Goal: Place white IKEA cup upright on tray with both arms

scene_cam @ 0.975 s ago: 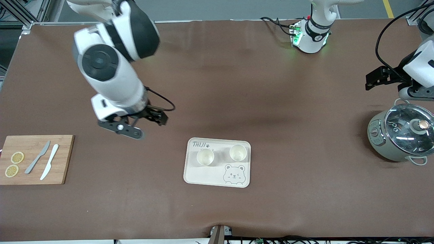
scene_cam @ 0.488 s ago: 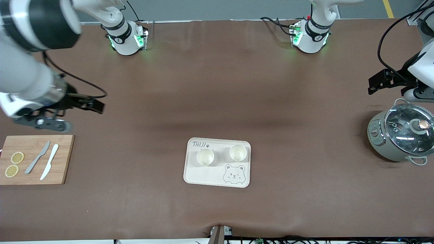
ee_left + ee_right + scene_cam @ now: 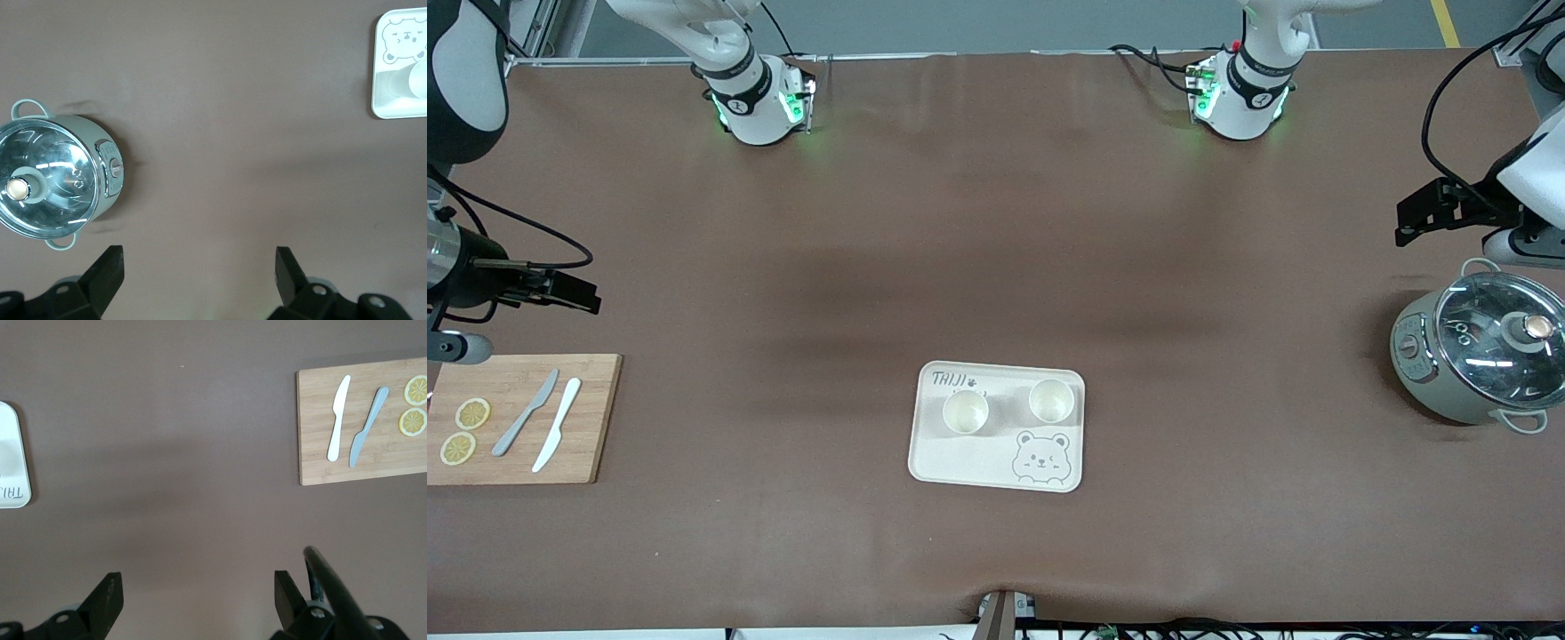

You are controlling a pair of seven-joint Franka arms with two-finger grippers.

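The cream tray (image 3: 969, 460) with the bear drawing lies in the middle of the table. Two white cups stand upright on it side by side, one (image 3: 965, 412) toward the right arm's end and one (image 3: 1051, 400) toward the left arm's end. My right gripper (image 3: 569, 293) hangs open and empty over bare table beside the cutting board, well away from the tray. My left gripper (image 3: 1416, 218) is open and empty over the table beside the pot. The wrist views show each gripper (image 3: 199, 267) (image 3: 198, 590) with wide-set jaws, and an edge of the tray (image 3: 387, 100) (image 3: 10, 453).
A wooden cutting board (image 3: 591, 418) with two knives (image 3: 525, 413) and lemon slices (image 3: 471, 413) lies at the right arm's end. A grey-green pot (image 3: 1476, 356) with a glass lid stands at the left arm's end. The arm bases (image 3: 760, 98) (image 3: 1240, 93) stand along the table's edge farthest from the front camera.
The right arm has swung away from the tray toward its own end of the table, to beside the cutting board. The left arm has barely shifted. Both grippers stay open.
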